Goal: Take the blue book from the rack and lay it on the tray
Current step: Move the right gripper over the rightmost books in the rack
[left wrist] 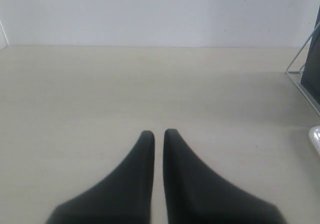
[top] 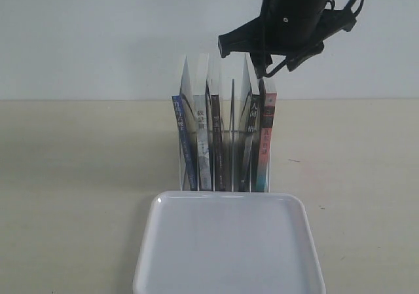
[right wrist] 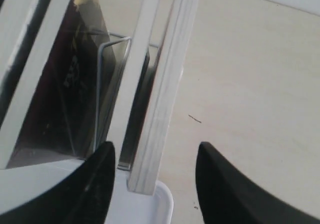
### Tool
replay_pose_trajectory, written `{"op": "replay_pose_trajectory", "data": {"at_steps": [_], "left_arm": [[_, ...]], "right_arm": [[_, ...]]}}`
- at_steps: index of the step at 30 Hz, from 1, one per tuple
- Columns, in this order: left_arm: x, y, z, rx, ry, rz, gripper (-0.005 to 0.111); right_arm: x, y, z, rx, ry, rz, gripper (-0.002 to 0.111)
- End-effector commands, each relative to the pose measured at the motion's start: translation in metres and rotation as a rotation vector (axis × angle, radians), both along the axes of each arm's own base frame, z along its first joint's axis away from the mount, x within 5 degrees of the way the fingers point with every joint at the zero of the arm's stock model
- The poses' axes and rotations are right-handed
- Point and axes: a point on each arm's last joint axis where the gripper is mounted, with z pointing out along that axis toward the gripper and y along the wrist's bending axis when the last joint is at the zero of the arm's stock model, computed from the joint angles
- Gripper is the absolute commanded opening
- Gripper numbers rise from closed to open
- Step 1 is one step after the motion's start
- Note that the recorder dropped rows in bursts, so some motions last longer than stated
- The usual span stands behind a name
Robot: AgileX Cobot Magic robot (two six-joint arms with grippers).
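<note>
The blue book [top: 179,134] stands upright at the left end of the clear rack [top: 233,131], its blue spine with white characters facing the exterior view. The white tray [top: 229,248] lies flat just in front of the rack and holds nothing. My right gripper [right wrist: 155,149] hovers open above the rack's right end, far from the blue book. Between its spread fingers shows the pale page edge of the rightmost book [right wrist: 165,94]. My left gripper [left wrist: 159,134] is shut over bare table, off to the rack's left side.
Several other books fill the rack, among them a grey-spined book [top: 203,137] beside the blue one and a red-and-teal-spined book [top: 267,137] at the right end. The rack's corner [left wrist: 302,74] and the tray's rim [left wrist: 316,136] show in the left wrist view.
</note>
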Motion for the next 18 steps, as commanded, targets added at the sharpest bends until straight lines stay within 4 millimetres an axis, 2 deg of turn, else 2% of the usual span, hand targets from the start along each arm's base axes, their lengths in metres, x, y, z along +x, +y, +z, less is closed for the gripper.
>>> {"op": "replay_pose_trajectory", "data": {"at_steps": [1, 8, 10, 14, 18], "left_arm": [[0.0, 0.0, 0.0, 0.005, -0.006, -0.009, 0.006], [0.0, 0.0, 0.0, 0.005, -0.006, -0.009, 0.006], [0.0, 0.0, 0.0, 0.005, -0.006, -0.009, 0.006], [0.0, 0.0, 0.0, 0.005, -0.006, -0.009, 0.006], [0.0, 0.0, 0.0, 0.005, -0.006, -0.009, 0.006]], "right_arm": [[0.003, 0.0, 0.006, 0.039, -0.039, 0.001, 0.047], [0.004, -0.001, 0.005, 0.034, -0.041, -0.005, 0.047], [0.005, 0.0, 0.001, 0.026, -0.026, -0.01, 0.047], [0.012, 0.003, -0.019, -0.021, 0.033, -0.02, 0.047], [0.015, 0.004, -0.023, -0.028, 0.02, -0.017, 0.047]]}}
